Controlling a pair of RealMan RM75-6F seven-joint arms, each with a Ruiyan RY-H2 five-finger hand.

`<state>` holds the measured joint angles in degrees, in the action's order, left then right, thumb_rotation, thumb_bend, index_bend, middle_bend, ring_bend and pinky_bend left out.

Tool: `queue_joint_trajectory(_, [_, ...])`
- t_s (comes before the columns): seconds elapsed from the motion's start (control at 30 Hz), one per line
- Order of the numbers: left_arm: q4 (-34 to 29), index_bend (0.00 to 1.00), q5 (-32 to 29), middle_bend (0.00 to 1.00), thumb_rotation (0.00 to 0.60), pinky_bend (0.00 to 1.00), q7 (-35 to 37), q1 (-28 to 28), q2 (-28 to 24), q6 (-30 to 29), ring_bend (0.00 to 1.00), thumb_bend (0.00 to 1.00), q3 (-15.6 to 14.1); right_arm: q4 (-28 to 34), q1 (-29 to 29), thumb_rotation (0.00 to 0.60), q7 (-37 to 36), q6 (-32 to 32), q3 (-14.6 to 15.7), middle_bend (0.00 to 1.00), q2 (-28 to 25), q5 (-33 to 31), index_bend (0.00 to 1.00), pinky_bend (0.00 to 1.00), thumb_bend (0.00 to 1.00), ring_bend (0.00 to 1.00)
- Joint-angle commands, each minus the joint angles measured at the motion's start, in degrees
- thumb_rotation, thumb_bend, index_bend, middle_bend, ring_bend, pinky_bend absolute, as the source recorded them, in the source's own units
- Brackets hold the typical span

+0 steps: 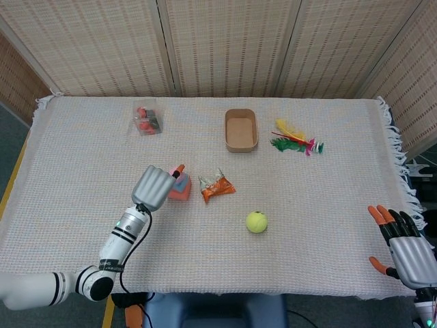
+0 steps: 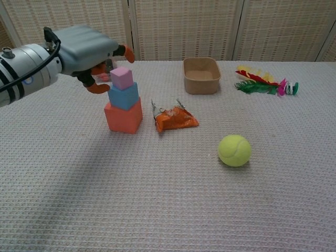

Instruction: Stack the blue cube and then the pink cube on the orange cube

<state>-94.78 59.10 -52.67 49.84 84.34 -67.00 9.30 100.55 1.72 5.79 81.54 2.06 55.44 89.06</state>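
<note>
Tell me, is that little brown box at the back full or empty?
Empty. The head view looks straight down into the brown box and shows only its bare floor; the chest view shows nothing rising above its rim.

Orange cube (image 2: pixel 123 116) sits flat on the cloth, largest of the three; blue cube (image 2: pixel 123 96) rests on top of it, smaller, turned slightly relative to it; pink cube (image 2: pixel 121 77) on top of the blue one, smallest, upright; three-tier stack stands on its own, nothing of mine touching it; in the head view my hand partly hides it.
</note>
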Motion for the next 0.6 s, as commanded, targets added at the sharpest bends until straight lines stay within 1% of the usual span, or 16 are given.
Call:
queue_joint_trajectory(0.03, [-5.1,0.16,4.1,1.0,0.6,1.0,4.1,-6.7,-4.4,-6.5,1.0,0.33,-4.9,-0.1,-0.1,0.6,-0.3,0.3,0.1,0.0,-0.1,0.4,0.0,0.0,0.11,0.0])
queue_joint_trajectory(0.07, [-5.9,0.15,6.1,0.97,0.6,0.98,6.7,-9.1,-5.6,-8.6,0.98,0.33,-6.6,-0.2,-0.2,0.6,-0.4,0.4,0.2,0.0,-0.1,0.5,0.0,0.0,0.11,0.0])
queue_joint_trajectory(0.1, [-6.4,0.14,8.1,0.88,0.6,0.91,9.7,-11.7,-6.8,-10.6,0.91,0.33,-8.6,-0.2,-0.3,0.6,-0.5,0.6,0.2,0.0,-0.2,0.7,0.0,0.0,0.11,0.0])
queue_joint_trajectory(0.13, [-7.4,0.12,9.4,0.78,0.6,0.86,14.1,-15.5,-8.8,-12.5,0.83,0.33,-11.6,-0.3,-0.4,0.6,-0.7,0.8,0.3,0.0,-0.2,1.0,0.0,0.0,0.11,0.0])
queue_joint_trajectory(0.17, [-8.7,0.1,9.2,0.61,0.6,0.74,17.6,-18.3,-10.5,-13.3,0.67,0.33,-13.8,-0.4,-0.4,0.6,-0.8,1.0,0.3,0.0,-0.1,1.1,0.0,0.0,0.11,0.0])
queue_joint_trajectory(0.2, [-10.1,0.06,8.9,0.4,0.6,0.6,21.4,-20.8,-12.3,-13.6,0.45,0.34,-15.9,-0.5,-0.5,0.6,-0.8,1.3,0.3,0.0,0.0,1.3,0.0,0.0,0.11,0.0])
queue_joint_trajectory(0.23, [-11.0,0.05,9.4,0.29,0.6,0.51,27.0,-23.8,-14.6,-13.8,0.34,0.34,-18.4,-0.7,-0.5,0.6,-0.6,1.4,0.2,0.0,0.3,1.4,0.0,0.0,0.11,0.0])
queue_joint_trajectory(0.27, [-10.8,0.04,10.7,0.19,0.6,0.41,31.4,-26.0,-15.9,-14.5,0.22,0.34,-19.9,-0.8,-0.5,0.6,-0.4,1.5,0.1,0.0,0.7,1.5,0.0,0.0,0.11,0.0])
queue_joint_trajectory(0.3, [-9.2,0.02,13.3,0.09,0.6,0.32,37.6,-29.0,-16.8,-16.4,0.11,0.34,-21.5,-1.1,-0.4,0.6,-0.1,1.4,0.0,0.0,1.1,1.5,0.0,0.0,0.11,0.0])
queue_joint_trajectory(0.37, [-5.2,0.03,17.4,0.04,0.6,0.26,45.9,-33.0,-16.7,-20.0,0.03,0.34,-22.9,-1.3,-0.2,0.6,0.6,1.1,-0.1,0.0,1.8,1.3,0.0,0.0,0.11,0.0])
queue_joint_trajectory(0.4, [-2.5,0.03,19.3,0.03,0.6,0.25,50.2,-35.2,-16.3,-22.1,0.02,0.34,-23.2,-1.3,-0.1,0.6,1.2,0.8,-0.1,0.0,2.2,1.2,0.0,0.0,0.11,0.0])
queue_joint_trajectory(0.47, [-0.8,0.03,20.5,0.03,0.6,0.24,51.6,-36.2,-17.2,-22.1,0.01,0.34,-23.7,-1.3,0.0,0.6,2.1,0.6,-0.1,0.0,2.7,1.3,0.0,0.0,0.11,0.0])
queue_joint_trajectory(0.53, [-0.2,0.03,21.6,0.03,0.6,0.23,53.5,-36.8,-18.1,-23.0,0.0,0.34,-22.7,-1.3,0.4,0.6,3.0,-0.1,-0.1,0.0,3.3,1.3,0.0,0.0,0.11,0.0])
queue_joint_trajectory(0.6, [-0.1,0.03,21.4,0.03,0.6,0.23,53.2,-37.8,-18.3,-23.6,0.0,0.34,-21.8,-1.2,0.8,0.6,3.5,-1.1,0.0,0.0,3.6,1.0,0.0,0.0,0.11,0.0])
